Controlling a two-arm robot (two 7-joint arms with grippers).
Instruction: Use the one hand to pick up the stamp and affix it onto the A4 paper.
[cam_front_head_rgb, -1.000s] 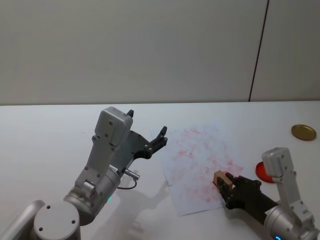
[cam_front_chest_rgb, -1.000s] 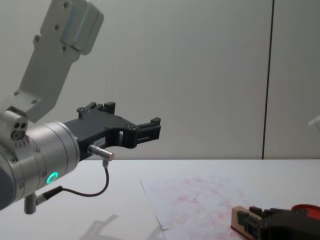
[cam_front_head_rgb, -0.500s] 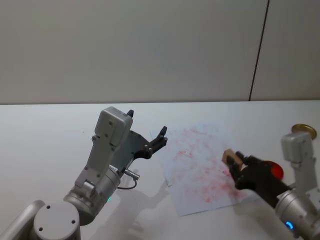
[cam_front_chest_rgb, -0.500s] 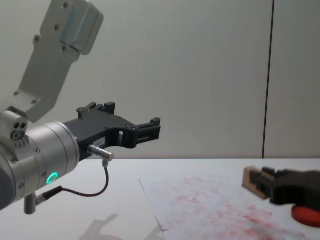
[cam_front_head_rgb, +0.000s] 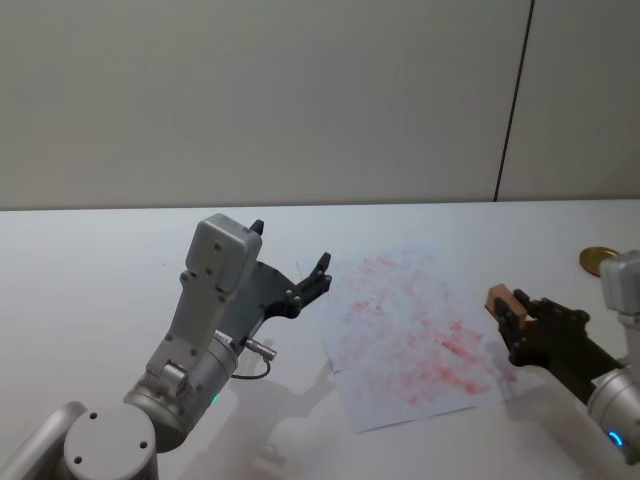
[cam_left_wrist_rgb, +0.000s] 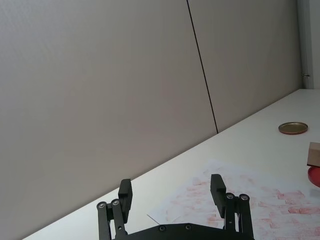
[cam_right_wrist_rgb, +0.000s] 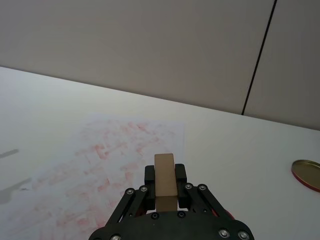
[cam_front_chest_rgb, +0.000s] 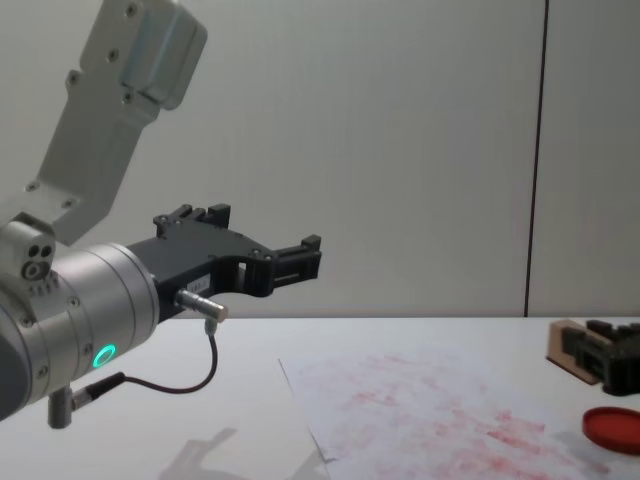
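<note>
My right gripper (cam_front_head_rgb: 512, 316) is shut on the stamp (cam_front_head_rgb: 500, 300), a small light-tan wooden block, and holds it in the air just past the right edge of the A4 paper (cam_front_head_rgb: 410, 335). In the right wrist view the stamp (cam_right_wrist_rgb: 165, 181) stands upright between the black jaws, with the red-smeared paper (cam_right_wrist_rgb: 85, 170) below and ahead. In the chest view the stamp (cam_front_chest_rgb: 562, 352) hangs at the right edge, above the table. My left gripper (cam_front_head_rgb: 292, 245) is open and raised left of the paper, holding nothing; the left wrist view shows its spread fingers (cam_left_wrist_rgb: 217, 182).
A flat round red ink pad (cam_front_chest_rgb: 612, 428) lies on the table right of the paper, under the right gripper. A gold round lid (cam_front_head_rgb: 598, 260) lies at the far right of the white table (cam_front_head_rgb: 90, 270). A wall stands behind.
My right gripper has lifted the stamp off the paper's front right part and carried it right and farther back, past the paper's edge. The left arm has not moved.
</note>
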